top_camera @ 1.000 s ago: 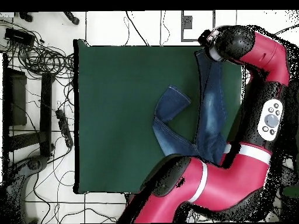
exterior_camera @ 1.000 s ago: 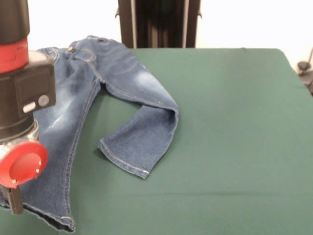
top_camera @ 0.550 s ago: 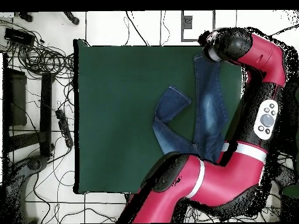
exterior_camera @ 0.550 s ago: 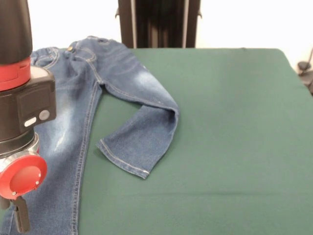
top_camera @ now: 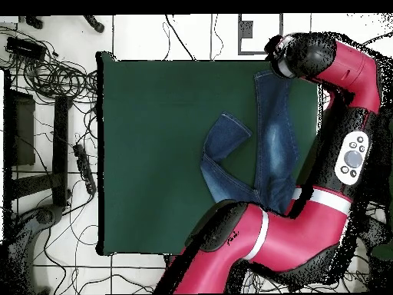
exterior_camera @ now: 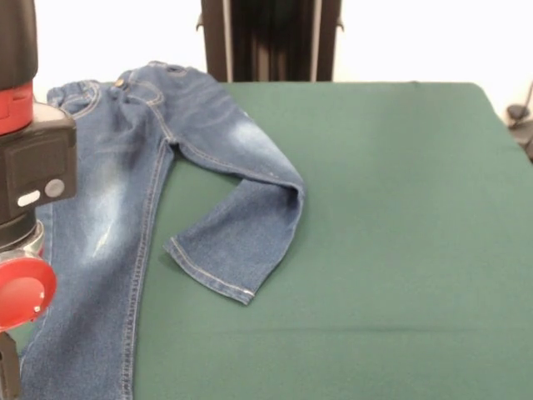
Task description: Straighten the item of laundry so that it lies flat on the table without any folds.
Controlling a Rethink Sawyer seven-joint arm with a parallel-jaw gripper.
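The red and black arm's gripper [exterior_camera: 7, 379] hangs at the picture's left edge in the front view, only partly in frame, and whether it is apart or together I cannot tell, but it is holding nothing. Beside it, the blue denim jeans [exterior_camera: 125, 200] lie on the dark green felt-topped table [exterior_camera: 391, 208]: one leg stretched straight, the other bent back on itself at the knee.

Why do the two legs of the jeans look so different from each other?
The straight leg lies stretched out long; the bent leg is folded back on itself at the knee. The straight leg's hem runs out of the front view; the bent leg's hem lies mid-table. Both are blue denim with faded patches, joined at the waistband.
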